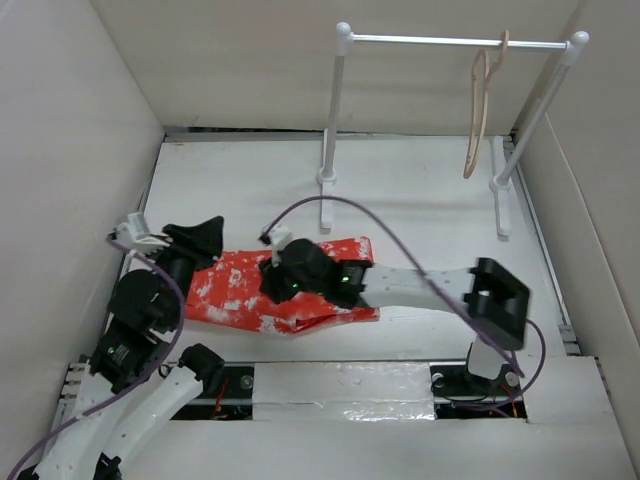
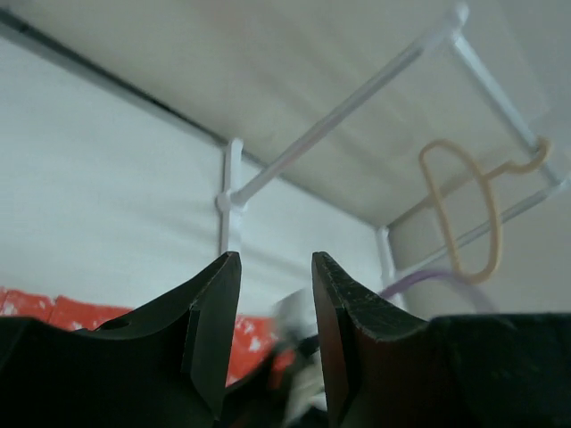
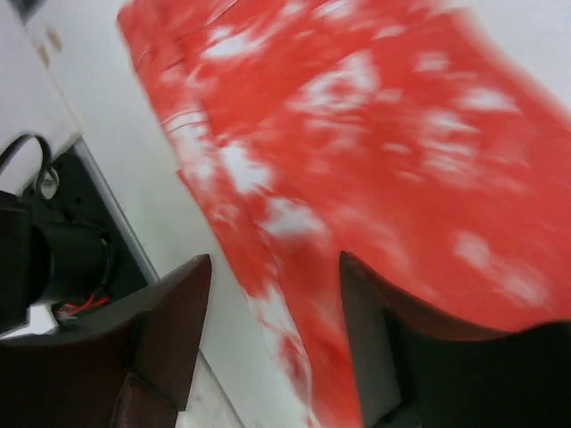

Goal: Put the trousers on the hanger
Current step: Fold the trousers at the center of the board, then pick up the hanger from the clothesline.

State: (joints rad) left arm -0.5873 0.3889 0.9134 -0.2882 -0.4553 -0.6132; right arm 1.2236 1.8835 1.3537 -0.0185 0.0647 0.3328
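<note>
Trousers (image 1: 240, 292) lie folded flat on the tabletop (image 1: 420, 200), between the two arms. Right gripper (image 3: 272, 294) hovers over them, jaws apart, nothing held. Left gripper (image 2: 275, 294) is raised high above the table, jaws apart and empty. Hanger (image 1: 480, 110) hangs on the rail (image 1: 450, 41) at the back.

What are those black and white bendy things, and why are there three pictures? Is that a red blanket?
Those are two robot arms. Each ends in a two-finger claw: the left gripper and the right gripper. One picture looks down from above; the other two come from small cameras on each wrist. The red thing is the trousers, lying on the white table. Both claws are open and hold nothing. At the back, the hanger hangs on a white rail. The trousers are meant to go on it.
</note>
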